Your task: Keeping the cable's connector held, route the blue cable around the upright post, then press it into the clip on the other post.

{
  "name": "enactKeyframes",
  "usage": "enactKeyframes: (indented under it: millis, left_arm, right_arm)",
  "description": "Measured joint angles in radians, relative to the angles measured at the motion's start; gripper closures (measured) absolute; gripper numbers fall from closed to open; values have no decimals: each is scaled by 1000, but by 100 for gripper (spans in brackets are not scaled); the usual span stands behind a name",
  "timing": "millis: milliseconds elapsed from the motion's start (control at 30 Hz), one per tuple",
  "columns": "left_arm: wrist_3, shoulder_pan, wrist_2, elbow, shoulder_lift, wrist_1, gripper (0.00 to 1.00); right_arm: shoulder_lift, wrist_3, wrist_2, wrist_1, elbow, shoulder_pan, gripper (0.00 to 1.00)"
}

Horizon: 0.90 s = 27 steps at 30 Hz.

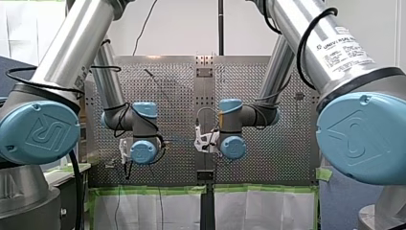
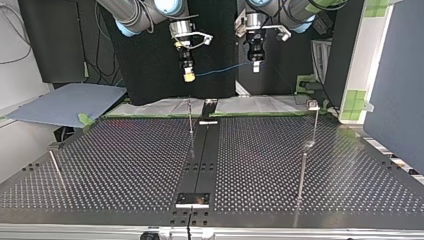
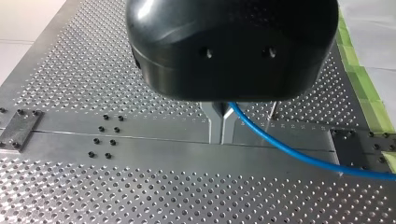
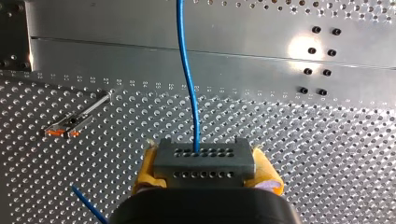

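High above the table, a thin blue cable [image 2: 225, 68] runs between my two grippers. My right gripper [image 2: 189, 76], with yellow pads [image 4: 145, 169], is shut on the cable's grey connector [image 4: 204, 161]; the cable [image 4: 187, 74] leaves the connector straight ahead. My left gripper [image 3: 222, 133] is shut on the cable [image 3: 299, 154], which trails off to one side. In the top view, a thin upright post [image 2: 190, 119] stands near the table's far middle. A taller post with a clip [image 2: 313, 106] on its top stands at the right.
A third thin post [image 2: 56, 169] leans at the top view's left. A dark centre rail [image 2: 201, 160] with screw heads crosses the perforated table. Under my right gripper a post top with orange marks [image 4: 70, 126] shows. Green tape [image 3: 362, 88] lines the table edge.
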State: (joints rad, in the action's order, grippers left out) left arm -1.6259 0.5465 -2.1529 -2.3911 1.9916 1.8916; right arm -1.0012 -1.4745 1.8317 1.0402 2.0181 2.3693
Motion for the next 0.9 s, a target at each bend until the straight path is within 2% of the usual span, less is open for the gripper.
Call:
enactKeyframes:
  millis: [200, 467, 900]
  left_arm:
    - [4, -4, -1, -2, 5, 11, 100]
    - [6, -6, -2, -3, 9, 24, 100]
    - [6, -6, -2, -3, 9, 25, 100]
  right_arm:
    - [11, 1, 1, -10, -3, 5, 100]
    - [78, 2, 2, -22, -6, 10, 100]
    - [86, 1, 2, -23, -6, 11, 100]
